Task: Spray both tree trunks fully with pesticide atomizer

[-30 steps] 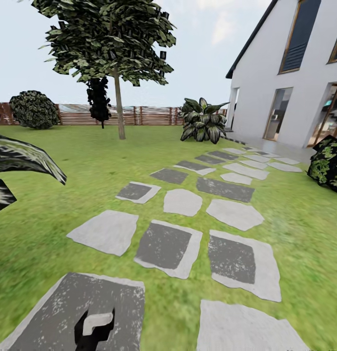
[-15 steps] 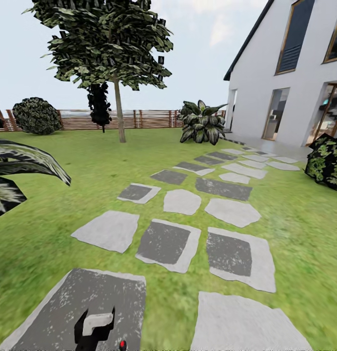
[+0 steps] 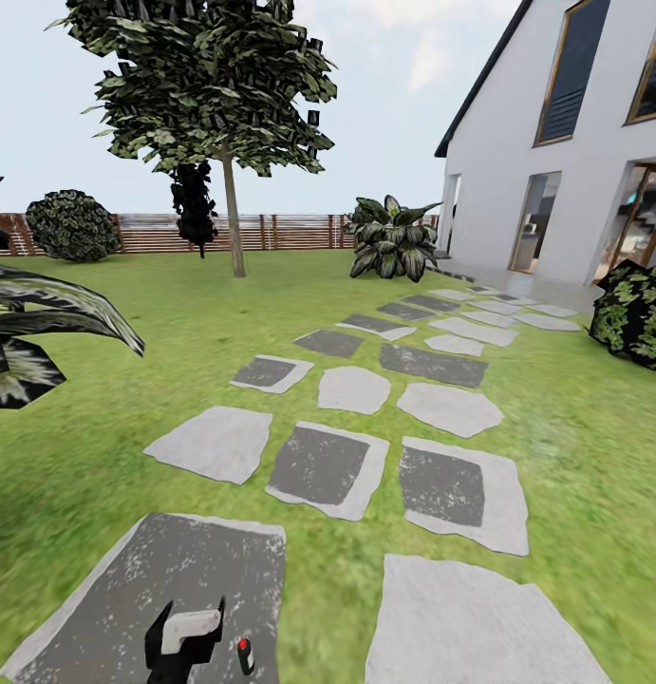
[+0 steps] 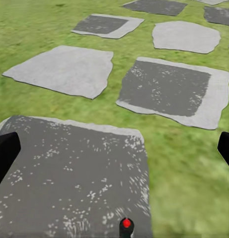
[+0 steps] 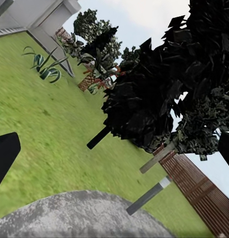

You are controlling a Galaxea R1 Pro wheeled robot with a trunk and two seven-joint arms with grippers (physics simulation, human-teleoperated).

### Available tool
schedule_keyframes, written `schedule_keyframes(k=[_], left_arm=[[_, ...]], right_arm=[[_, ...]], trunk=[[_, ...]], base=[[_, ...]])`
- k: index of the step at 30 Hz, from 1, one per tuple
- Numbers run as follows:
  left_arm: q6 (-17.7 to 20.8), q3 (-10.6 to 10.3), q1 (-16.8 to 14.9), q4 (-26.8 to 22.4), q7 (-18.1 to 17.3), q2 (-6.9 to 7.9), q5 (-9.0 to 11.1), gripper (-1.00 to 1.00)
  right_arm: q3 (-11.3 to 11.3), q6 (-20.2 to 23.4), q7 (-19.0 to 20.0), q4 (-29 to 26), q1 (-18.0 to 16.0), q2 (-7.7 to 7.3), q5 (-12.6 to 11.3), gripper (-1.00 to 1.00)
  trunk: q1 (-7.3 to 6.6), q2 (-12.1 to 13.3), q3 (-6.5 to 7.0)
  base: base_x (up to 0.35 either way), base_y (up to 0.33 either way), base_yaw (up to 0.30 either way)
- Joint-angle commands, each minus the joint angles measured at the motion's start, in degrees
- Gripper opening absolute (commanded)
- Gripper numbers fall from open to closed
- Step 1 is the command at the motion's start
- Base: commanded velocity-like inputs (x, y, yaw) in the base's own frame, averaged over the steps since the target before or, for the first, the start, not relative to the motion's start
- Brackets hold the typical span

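We see the pesticide atomizer, a small dark red-capped bottle, standing on the dark stepping stone beside our left gripper, whose spread fingers hold nothing; the right gripper is open and empty too.

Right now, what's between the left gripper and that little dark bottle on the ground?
Nothing but bare dark stepping stone. In the head view the bottle stands on that slab just beside the left gripper; the left wrist view shows the bottle with only slab around it.
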Motion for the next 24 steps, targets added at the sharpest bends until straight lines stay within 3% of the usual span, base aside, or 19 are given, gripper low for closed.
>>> schedule_keyframes(k=[1,5,6,9,10,14,19,24], left_arm=[[-0.1,0.0,-0.1,-0.5,0.1,-0.18,-0.1,1.00],[0.9,-0.1,-2.7,-2.4,0.0,-0.45,0.0,1.00],[2.9,-0.2,-5.6,-3.0,-0.1,-0.73,0.0,1.00],[7.9,-0.2,-10.5,-3.1,-0.1,-1.82,0.0,1.00],[11.7,-0.2,-14.4,-2.3,-0.1,-2.78,-0.1,1.00],[15.6,-0.3,-21.9,0.2,-0.2,-4.29,-0.3,1.00],[10.2,-0.2,-25.0,7.8,-0.1,-6.37,0.0,1.00],[7.1,-0.1,-25.7,11.6,-0.1,-7.19,3.3,1.00]], right_arm=[[-0.1,-0.3,0.0,0.1,-0.1,0.00,0.0,1.00],[-0.1,-0.3,0.0,0.1,-0.1,-0.02,0.1,1.00],[-0.1,-0.3,0.0,0.1,-0.1,-0.04,0.1,1.00],[-0.1,-0.3,0.0,0.1,-0.1,-0.07,0.1,1.00],[-0.1,-0.3,0.0,0.1,-0.1,-0.07,0.1,1.00],[0.0,-0.3,0.0,0.1,-0.1,-0.07,0.1,1.00],[0.0,-0.3,0.0,0.1,-0.1,-0.02,0.0,1.00],[-0.1,-0.3,0.0,0.1,-0.1,0.03,0.0,1.00]], trunk=[[-0.01,0.0,-0.06],[-0.01,0.0,-0.06],[-0.01,0.0,-0.06],[-0.01,0.0,-0.06],[-0.01,0.0,-0.06],[-0.01,0.0,-0.06],[-0.01,0.0,-0.06],[-0.01,0.0,-0.06]], base=[[-0.014,0.000,0.000],[-0.008,0.000,0.000],[-0.004,0.000,0.000],[-0.002,0.000,0.000],[-0.001,0.000,0.000],[0.000,0.000,0.000],[0.000,0.000,0.000],[0.000,0.000,0.000]])
